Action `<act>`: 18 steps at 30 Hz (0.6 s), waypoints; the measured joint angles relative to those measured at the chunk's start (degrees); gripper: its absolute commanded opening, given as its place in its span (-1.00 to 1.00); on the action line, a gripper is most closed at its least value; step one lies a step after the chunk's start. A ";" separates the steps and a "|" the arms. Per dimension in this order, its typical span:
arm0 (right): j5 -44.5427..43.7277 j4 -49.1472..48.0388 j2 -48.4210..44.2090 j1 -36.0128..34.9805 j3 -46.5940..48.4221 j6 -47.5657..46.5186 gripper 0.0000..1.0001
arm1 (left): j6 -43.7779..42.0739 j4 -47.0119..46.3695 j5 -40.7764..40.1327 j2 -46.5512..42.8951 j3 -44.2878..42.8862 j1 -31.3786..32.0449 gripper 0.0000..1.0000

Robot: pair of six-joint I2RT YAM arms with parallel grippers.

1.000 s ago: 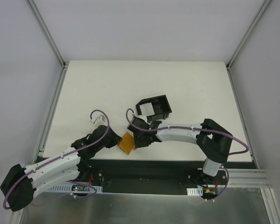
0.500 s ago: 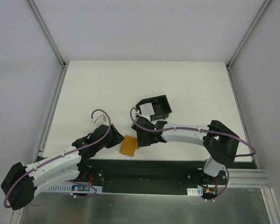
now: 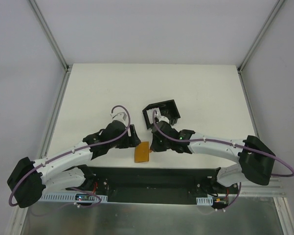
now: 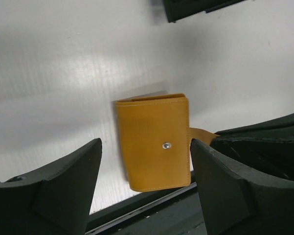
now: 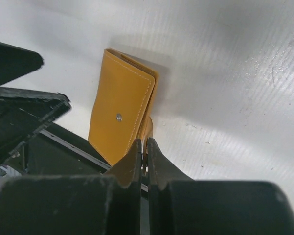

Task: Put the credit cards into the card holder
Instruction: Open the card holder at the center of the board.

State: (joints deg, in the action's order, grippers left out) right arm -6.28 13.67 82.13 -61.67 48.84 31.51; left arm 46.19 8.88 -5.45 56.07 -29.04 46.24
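Observation:
A tan-orange folding wallet (image 3: pixel 143 152) with a metal snap stud lies at the table's near edge, one end just short of the black rail. My right gripper (image 3: pixel 154 146) is shut on a thin tan-orange flap (image 5: pixel 147 128) that sticks out of the wallet's (image 5: pixel 120 115) side. My left gripper (image 4: pixel 146 161) stands open, its fingers on either side of the wallet (image 4: pixel 154 142) without touching it. The black card holder (image 3: pixel 161 113) with its white insert stands just beyond the right gripper; a corner of it (image 4: pixel 200 7) shows in the left wrist view. No credit cards show; they are hidden.
The black rail (image 3: pixel 151 175) with both arm bases runs along the table's near edge, just in front of the wallet. White walls and metal frame posts (image 3: pixel 54 93) bound the white table at left, right and back. Both arms meet near the table's middle front.
My left gripper has opened, let go of the wallet and moved up and right. My right gripper has shut on the flap. The wallet has turned more lengthwise and shifted a little right.

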 measured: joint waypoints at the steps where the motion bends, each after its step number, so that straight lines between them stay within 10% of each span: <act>1: 0.15 -0.79 -0.68 0.02 -0.68 0.15 -0.99 | -0.74 0.00 0.79 0.79 -1.03 0.35 0.43; 18: 2.47 -11.08 -7.58 0.66 -5.20 1.77 -0.99 | -2.84 0.44 8.50 6.67 -4.09 3.67 0.22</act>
State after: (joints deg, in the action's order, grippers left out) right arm -3.81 2.59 74.54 -61.01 43.64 33.28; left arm 43.35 9.32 3.05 62.74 -33.12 49.91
